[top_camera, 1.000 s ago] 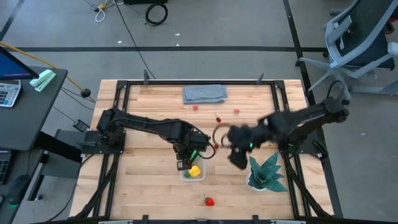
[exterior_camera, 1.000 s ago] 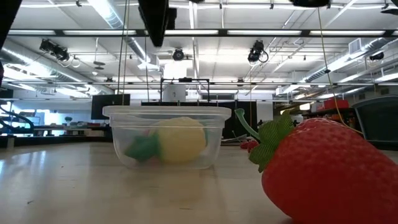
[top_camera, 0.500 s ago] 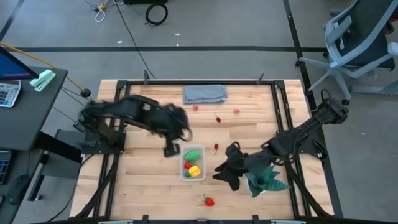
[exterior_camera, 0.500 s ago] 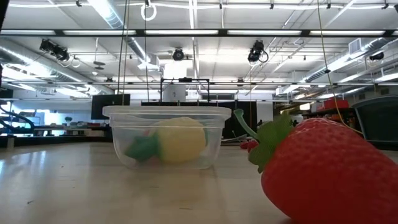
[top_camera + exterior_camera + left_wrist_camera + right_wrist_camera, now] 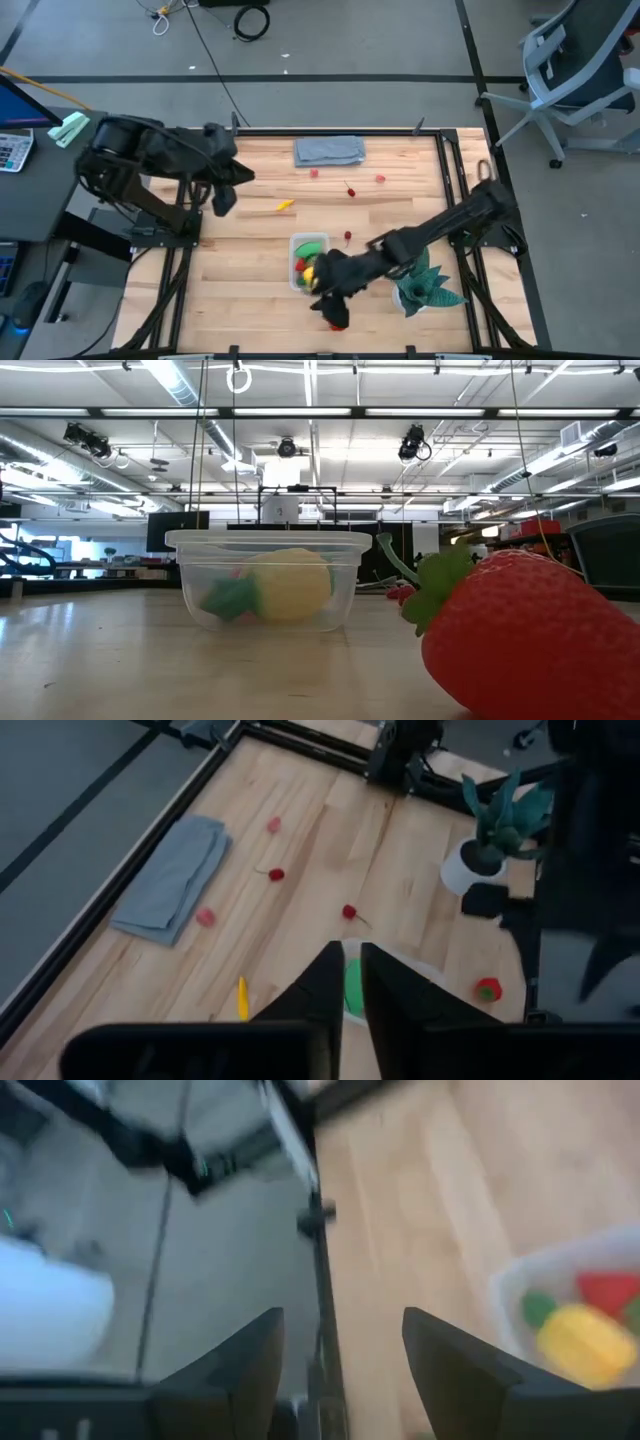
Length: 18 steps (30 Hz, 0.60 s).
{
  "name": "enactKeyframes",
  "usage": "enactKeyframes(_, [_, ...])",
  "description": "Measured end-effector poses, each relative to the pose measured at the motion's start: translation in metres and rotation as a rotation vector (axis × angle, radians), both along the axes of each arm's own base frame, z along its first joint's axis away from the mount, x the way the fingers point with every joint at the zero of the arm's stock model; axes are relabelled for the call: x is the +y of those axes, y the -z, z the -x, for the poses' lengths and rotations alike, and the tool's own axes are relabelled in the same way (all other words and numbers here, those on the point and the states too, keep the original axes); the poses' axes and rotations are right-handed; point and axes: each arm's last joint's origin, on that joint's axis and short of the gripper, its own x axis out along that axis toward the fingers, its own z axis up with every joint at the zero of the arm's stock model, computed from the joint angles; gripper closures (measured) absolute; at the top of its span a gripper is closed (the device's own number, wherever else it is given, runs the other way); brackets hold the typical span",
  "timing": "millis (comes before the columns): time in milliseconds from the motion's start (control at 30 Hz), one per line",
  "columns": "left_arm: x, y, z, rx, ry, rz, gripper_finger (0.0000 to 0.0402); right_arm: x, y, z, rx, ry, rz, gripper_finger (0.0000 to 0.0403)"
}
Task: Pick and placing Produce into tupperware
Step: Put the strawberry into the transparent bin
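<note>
A: Where are you in the job? The tupperware (image 5: 308, 262) sits near the front middle of the desk (image 5: 250, 260), and it has a green piece, the yellow lemon (image 5: 311, 272) and something red in it.

B: You're between picks. Your right claw (image 5: 335, 300) is well up over the front of the desk, fingers spread and empty, high above the loose strawberry (image 5: 530, 635) that lies in front of the tub. From above, the arm covers most of that berry.

A: And the left?

B: Your left claw (image 5: 345, 995) is lifted over the left rear of the desk, fingers pressed nearly together, nothing between them. Call it parked.

A: What's left out?

B: The yellow-orange sliver (image 5: 285, 205) behind the tub, cherries (image 5: 347, 237) and small red pieces toward the grey cloth (image 5: 328, 150).

A: Next move?

B: I'd say lower the right claw around the strawberry, close, lift, then carry it the short way to the tub. Mind the potted plant (image 5: 428, 278) just beside that arm.
</note>
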Motion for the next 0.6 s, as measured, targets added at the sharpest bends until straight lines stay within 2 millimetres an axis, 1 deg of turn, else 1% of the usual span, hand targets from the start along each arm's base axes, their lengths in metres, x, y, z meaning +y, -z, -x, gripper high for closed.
enactKeyframes(100, [0.001, -0.002, 0.005, -0.005, 0.0, -0.004, 0.0331, 0.007, 0.022, -0.014, 0.13, -0.004, 0.055, 0.0188])
enactKeyframes(267, [0.001, -0.001, 0.005, -0.004, -0.003, -0.008, 0.0291, 0.018, 0.056, -0.031, 0.258, 0.031, -0.004, 0.0188])
enactKeyframes(367, [0.001, -0.001, 0.005, -0.004, -0.004, -0.01, 0.0273, 0.025, 0.075, -0.033, 0.324, 0.057, -0.013, 0.0185])
enactKeyframes(467, [0.001, 0.003, 0.001, 0.013, -0.006, -0.016, 0.026, 0.031, 0.092, -0.03, 0.406, 0.074, 0.01, 0.0179])
enactKeyframes(600, [0.0, 0.009, -0.002, 0.049, -0.005, -0.024, 0.0251, 0.039, 0.109, -0.025, 0.486, 0.093, 0.031, 0.0169])
